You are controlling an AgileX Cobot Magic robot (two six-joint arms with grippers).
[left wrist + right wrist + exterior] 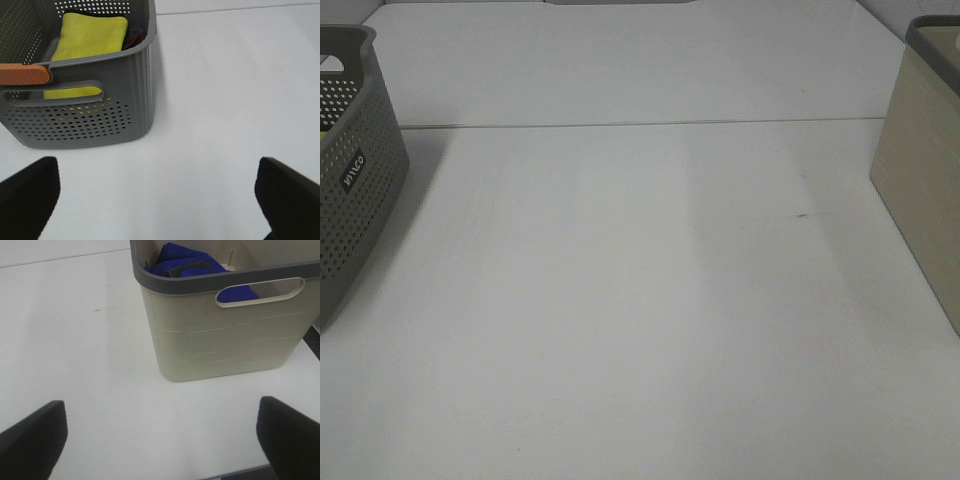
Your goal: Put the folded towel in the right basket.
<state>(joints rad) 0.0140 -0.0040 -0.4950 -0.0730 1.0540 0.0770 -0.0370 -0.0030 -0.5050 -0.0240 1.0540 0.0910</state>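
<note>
A yellow folded towel (92, 35) lies inside the grey perforated left basket (135, 85), which also shows at the left edge of the high view (355, 170). The beige right basket (225, 335) stands at the right edge of the high view (920, 170) and holds a crumpled blue towel (185, 262). My left gripper (160, 200) is open and empty, a short way back from the grey basket above the table. My right gripper (160, 440) is open and empty, a short way back from the beige basket. Neither gripper shows in the high view.
The white table (640, 300) has a seam (640, 125) running across its far part. An orange handle piece (22, 74) sits on the grey basket's rim. A dark brown cloth (135, 39) lies beside the yellow towel. A dark grey piece (187, 269) lies among the blue cloth.
</note>
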